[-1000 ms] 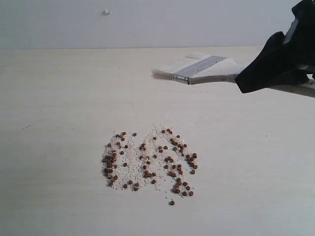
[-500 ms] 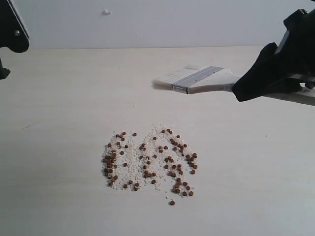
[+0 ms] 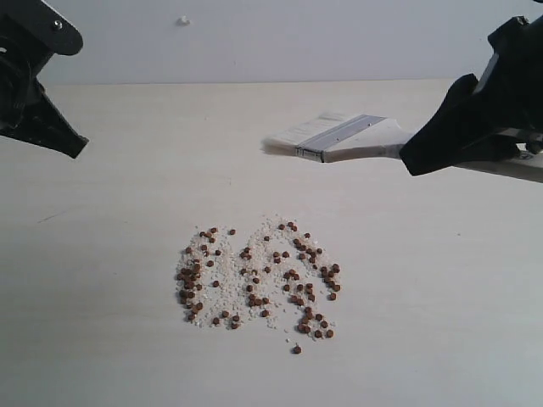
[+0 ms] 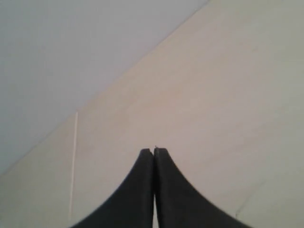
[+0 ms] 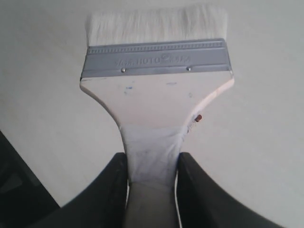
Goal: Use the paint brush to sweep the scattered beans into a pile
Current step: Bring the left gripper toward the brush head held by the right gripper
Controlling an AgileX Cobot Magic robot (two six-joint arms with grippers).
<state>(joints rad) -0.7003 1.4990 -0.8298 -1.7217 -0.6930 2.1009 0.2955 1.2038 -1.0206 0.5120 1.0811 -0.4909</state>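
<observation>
Right gripper (image 5: 152, 164): clamped on handle of paint brush (image 5: 156, 95), upper right of exterior view, well apart from beans (image 3: 254, 284). Left gripper (image 4: 153, 151): clenched, empty. Beans scattered among whitish crumbs (image 3: 222, 297), lower centre of pale table (image 3: 110, 254); plain grey wall (image 3: 254, 38) behind. Against half a second earlier: left gripper further into upper left; brush and beans unmoved. Ferrule (image 5: 156, 57) embossing too blurred to read.
</observation>
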